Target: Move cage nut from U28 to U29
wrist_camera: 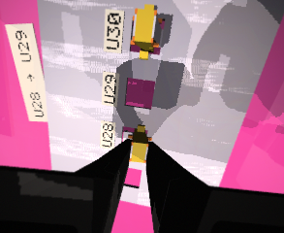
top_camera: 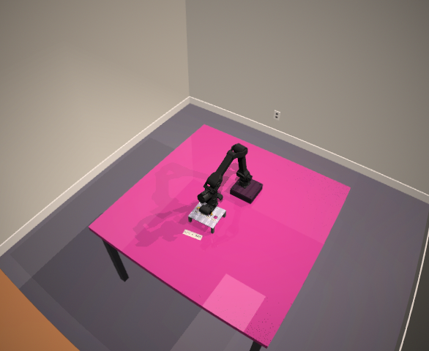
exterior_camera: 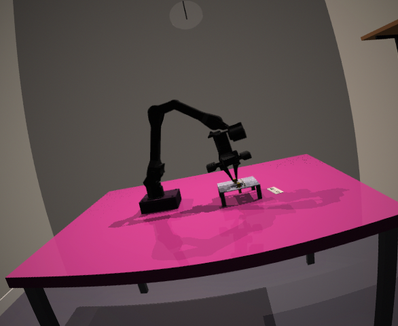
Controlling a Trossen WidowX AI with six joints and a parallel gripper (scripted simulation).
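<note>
one cage nut (wrist_camera: 140,151) is pinched in the tool (top_camera: 206,214) (exterior_camera: 236,181) (wrist_camera: 141,146) at u28, inward of the table's (top_camera: 279,241) (exterior_camera: 199,245) edges; extraction seems in hand, next wanting a lift clear, then alignment over u29.

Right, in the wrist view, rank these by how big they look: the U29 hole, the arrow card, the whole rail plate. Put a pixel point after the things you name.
1. Rail plate (top_camera: 219,213) (exterior_camera: 251,181) (wrist_camera: 200,138)
2. Arrow card (top_camera: 192,234) (exterior_camera: 275,190) (wrist_camera: 27,73)
3. U29 hole (wrist_camera: 140,93)

Black arm (top_camera: 225,166) over pale rail plate (top_camera: 201,218).
</note>
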